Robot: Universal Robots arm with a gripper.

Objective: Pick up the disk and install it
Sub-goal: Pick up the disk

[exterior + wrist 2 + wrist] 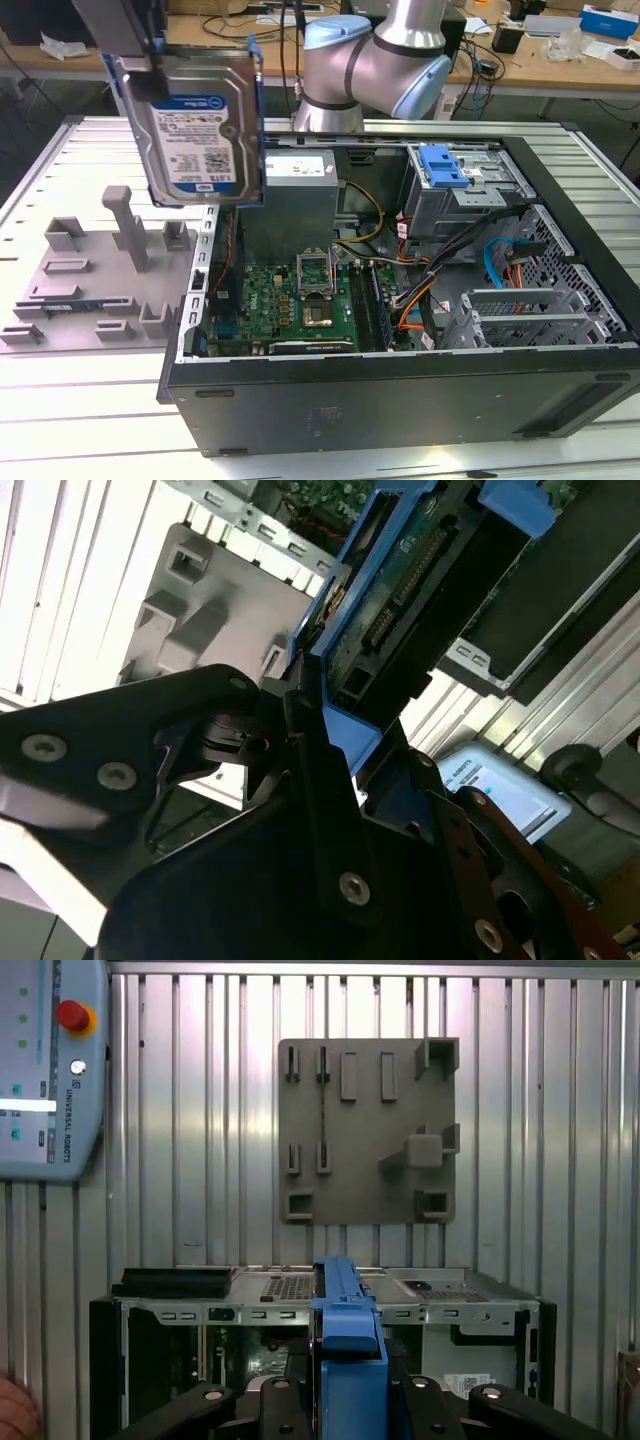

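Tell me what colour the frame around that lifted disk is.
Blue: the disk has a blue frame, clearest in the exterior view.

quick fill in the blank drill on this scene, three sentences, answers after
1. The hand is shut on the disk, whose plastic frame is coloured ____.
2. The grey fixture plate lies to the exterior view's ____ of the open computer case.
3. The circuit board inside the computer case is coloured ____.

Missing words: blue; left; green.
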